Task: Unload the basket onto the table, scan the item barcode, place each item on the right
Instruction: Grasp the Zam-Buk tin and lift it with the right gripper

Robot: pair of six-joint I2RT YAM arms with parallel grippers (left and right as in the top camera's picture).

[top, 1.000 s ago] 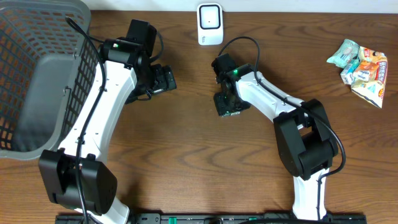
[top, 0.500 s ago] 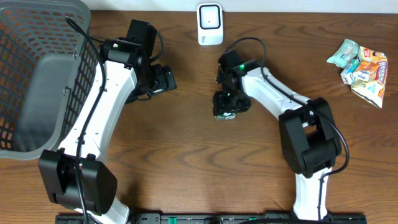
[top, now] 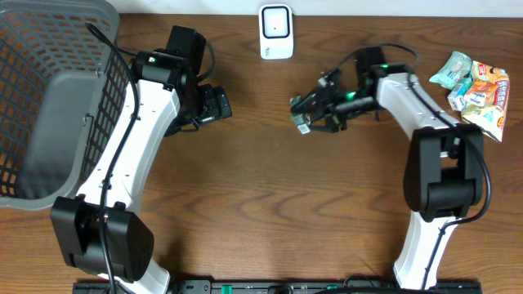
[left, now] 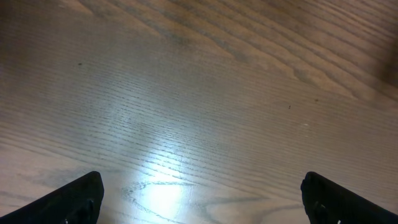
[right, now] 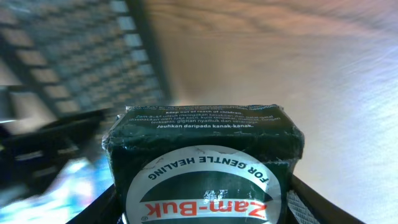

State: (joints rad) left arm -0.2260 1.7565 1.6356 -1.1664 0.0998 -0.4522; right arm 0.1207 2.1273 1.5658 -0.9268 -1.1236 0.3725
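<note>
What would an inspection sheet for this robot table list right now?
Surface: brown wooden table, with glare in the left wrist view.
Job's things: dark green Zam-Buk box, held to the right of and nearer than the white scanner at the far edge. A barcode label shows on its end.
Clutter: snack packets heaped at far right. Grey mesh basket at far left, nothing seen inside.
Grippers: left gripper open, with only bare wood between its fingers. Right gripper closed on the box.
Cables: black cables loop above both arms, and none lie on the table.
Surroundings: nothing seen.
</note>
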